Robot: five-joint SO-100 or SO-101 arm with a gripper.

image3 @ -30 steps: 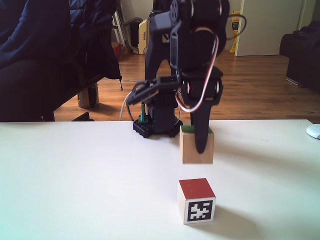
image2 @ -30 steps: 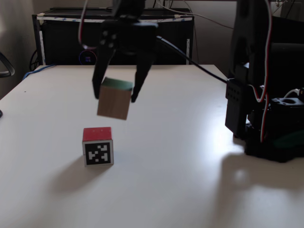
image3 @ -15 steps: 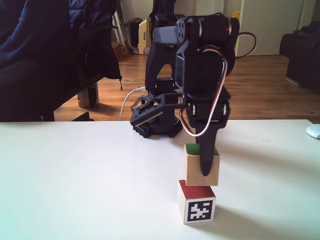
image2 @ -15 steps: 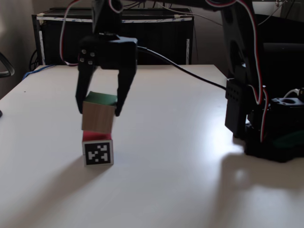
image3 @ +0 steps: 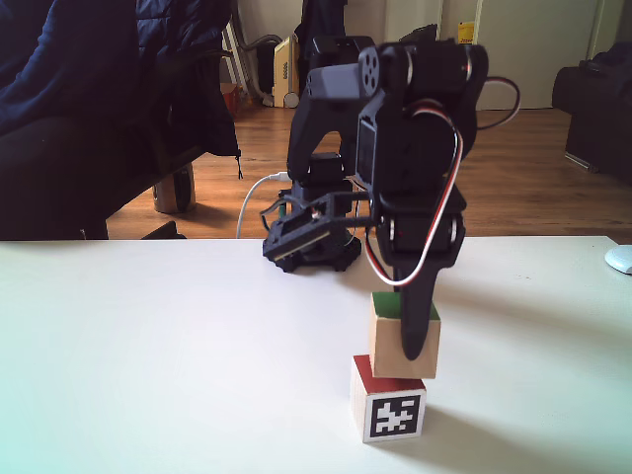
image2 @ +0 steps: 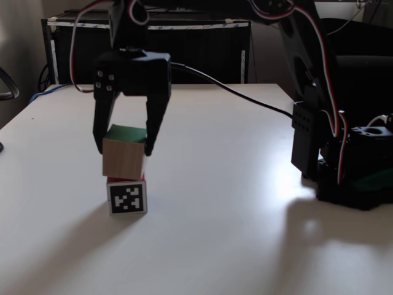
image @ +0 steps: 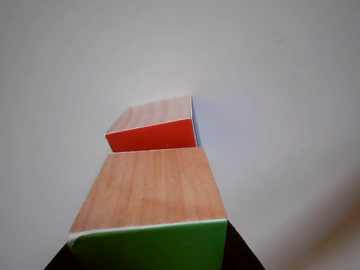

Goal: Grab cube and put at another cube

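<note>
The cube (image2: 124,158) has a green top and plain wood sides, and it is held just above another cube (image2: 127,197) with a slight offset. In the second fixed view the cube (image3: 399,348) overhangs the right side of another cube (image3: 387,401), which has a red top and a black-and-white tag on its front. My gripper (image2: 123,150) comes down from above with a finger on each side of the cube, shut on it; one finger (image3: 416,321) crosses the cube's front. The other view looks along the held cube (image: 154,188) to another cube's red face (image: 152,135).
The arm's black base (image2: 344,166) stands at the right of the white table (image2: 245,233). A black cabinet (image2: 80,52) sits behind the table. A white object (image3: 620,259) lies at the table's right edge, and a dark jacket (image3: 99,89) hangs at the back left.
The gripper has come down and shifted left in the first fixed view, carrying the green-topped cube to just above the red-topped cube.
</note>
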